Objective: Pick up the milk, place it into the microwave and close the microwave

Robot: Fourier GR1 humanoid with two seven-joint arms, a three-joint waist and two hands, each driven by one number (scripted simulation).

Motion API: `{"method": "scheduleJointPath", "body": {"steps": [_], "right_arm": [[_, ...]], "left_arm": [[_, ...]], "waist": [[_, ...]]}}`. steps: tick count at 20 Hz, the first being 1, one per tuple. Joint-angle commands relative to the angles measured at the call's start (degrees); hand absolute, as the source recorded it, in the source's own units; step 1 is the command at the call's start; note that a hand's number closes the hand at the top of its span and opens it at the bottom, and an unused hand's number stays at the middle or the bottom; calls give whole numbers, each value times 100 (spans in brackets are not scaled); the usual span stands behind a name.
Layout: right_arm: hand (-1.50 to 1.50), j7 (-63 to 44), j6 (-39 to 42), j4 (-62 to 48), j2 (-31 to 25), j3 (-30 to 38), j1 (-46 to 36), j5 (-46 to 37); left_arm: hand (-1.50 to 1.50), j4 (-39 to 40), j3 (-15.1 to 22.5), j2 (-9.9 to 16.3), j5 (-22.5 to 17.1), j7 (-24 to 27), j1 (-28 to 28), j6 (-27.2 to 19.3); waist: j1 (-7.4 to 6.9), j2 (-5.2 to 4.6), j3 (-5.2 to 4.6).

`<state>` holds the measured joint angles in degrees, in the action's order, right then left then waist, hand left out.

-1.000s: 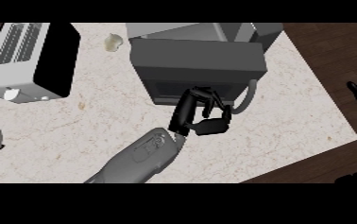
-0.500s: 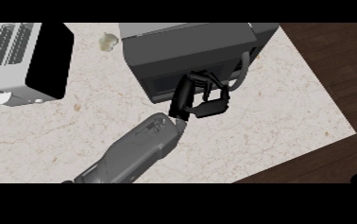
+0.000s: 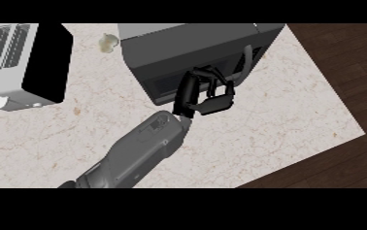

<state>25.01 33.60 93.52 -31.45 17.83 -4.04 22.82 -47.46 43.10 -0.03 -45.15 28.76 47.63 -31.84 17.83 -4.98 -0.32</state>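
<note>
Milk: no carton can be made out in the head view. It cannot be told whether it sits inside the microwave (image 3: 197, 49), hidden behind the door, or elsewhere. As a judgement from the task alone, a milk carton would be expected to be light to moderate in weight, stiff-walled but dentable, smooth-sided and apt to slip; it would best be taken round its middle, across two opposite flat faces, and kept upright.

Microwave: dark grey box at the far centre of the tabletop (image 3: 287, 117), door face turned toward the near side, a vertical bar handle (image 3: 246, 64) at its right. The door appears shut or nearly so.

One hand (image 3: 204, 95) is seen, judged the left, on a grey forearm entering from the near left. Fingers are curled against the door front, just left of the handle; nothing is seen held within them.

Left edge: a toaster-like appliance (image 3: 32, 64). A small pale object (image 3: 108, 43) lies beside the microwave's far left corner.
</note>
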Motion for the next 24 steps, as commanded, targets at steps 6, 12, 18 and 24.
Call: {"method": "scheduleJointPath", "body": {"steps": [6,12,18,24], "right_arm": [[-150,-117,75,-149,-257,183,-222,194],[-150,-148,89,-378,-456,365,-389,261],[-150,-143,157,-476,-664,469,-545,261],[-150,-168,207,-565,-973,576,-641,102]], "left_arm": [[150,434,-251,3,-341,328,494,80],[150,518,-229,3,-500,542,593,78],[150,567,-171,3,-697,660,639,152],[150,649,-81,3,-827,849,606,138]], "waist": [[88,-55,5],[46,-74,20],[63,-96,21],[84,-118,17]]}}
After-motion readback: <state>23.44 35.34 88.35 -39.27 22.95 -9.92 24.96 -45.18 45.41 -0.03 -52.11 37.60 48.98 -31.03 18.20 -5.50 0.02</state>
